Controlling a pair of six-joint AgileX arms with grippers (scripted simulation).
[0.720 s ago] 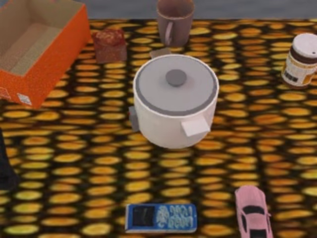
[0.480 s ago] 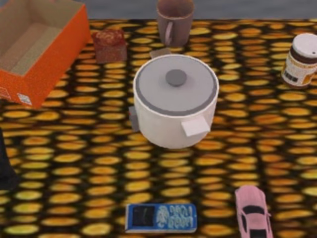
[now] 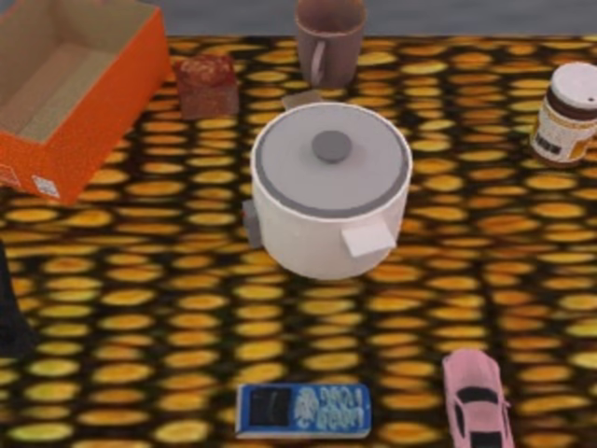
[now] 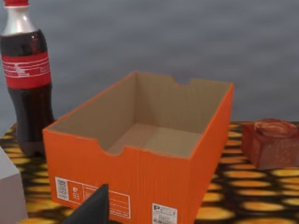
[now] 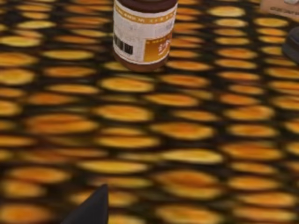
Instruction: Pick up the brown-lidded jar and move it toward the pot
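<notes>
The small cylindrical brown-lidded jar (image 3: 568,113) with its whitish top, dark brown band and cream label stands upright on the bench (image 3: 187,308), which is covered in a yellow-and-orange oval pattern, at the far right edge in the top view. It is well apart from the large white cylindrical pot (image 3: 328,191) with a grey-ringed flat lid and round grey knob, which sits near the middle of the bench. In the right wrist view the jar (image 5: 144,32) stands ahead of the camera with open patterned bench between them, untouched; only one dark fingertip of the right gripper (image 5: 91,207) shows at the frame edge, so whether that gripper is released or clenched cannot be told. The left arm (image 3: 11,313) is parked at the left edge of the bench in the top view; its wrist view shows one dark fingertip of the left gripper (image 4: 91,207) near the open orange cardboard box (image 4: 145,154), and its state cannot be told either. Beside the box stand a dark cola bottle with a red label (image 4: 25,79) and a small reddish-brown block (image 4: 273,142). A taupe mug (image 3: 328,39) stands behind the pot, a blue mobile phone (image 3: 303,409) lies in front of it, and a pink toy car (image 3: 476,399) lies to the phone's right.
</notes>
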